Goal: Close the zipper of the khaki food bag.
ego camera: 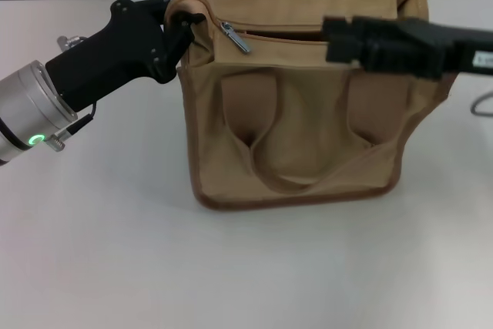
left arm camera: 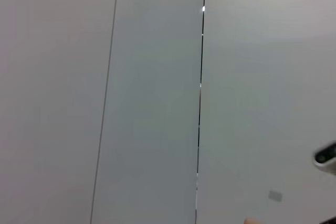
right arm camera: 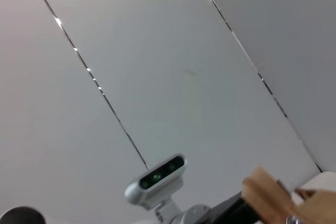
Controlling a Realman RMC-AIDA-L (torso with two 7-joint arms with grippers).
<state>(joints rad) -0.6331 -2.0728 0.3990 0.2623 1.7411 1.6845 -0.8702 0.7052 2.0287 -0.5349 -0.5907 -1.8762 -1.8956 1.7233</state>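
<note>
The khaki food bag (ego camera: 308, 113) lies on the white table, a strap handle (ego camera: 286, 181) looped on the face toward me. The zipper runs along its top edge, and the silver slider with its pull tab (ego camera: 235, 37) sits near the left end. A dark gap shows along the zipper to the right of the slider. My left gripper (ego camera: 182, 22) is shut on the bag's top left corner. My right gripper (ego camera: 333, 38) hovers over the zipper line right of the slider, pointing left. A tan corner of the bag (right arm camera: 268, 199) shows in the right wrist view.
The white table (ego camera: 115, 252) stretches in front of and left of the bag. A grey panelled wall stands close behind the bag. A thin cable (ego camera: 481, 105) lies at the right edge. The left wrist view shows mostly wall panels.
</note>
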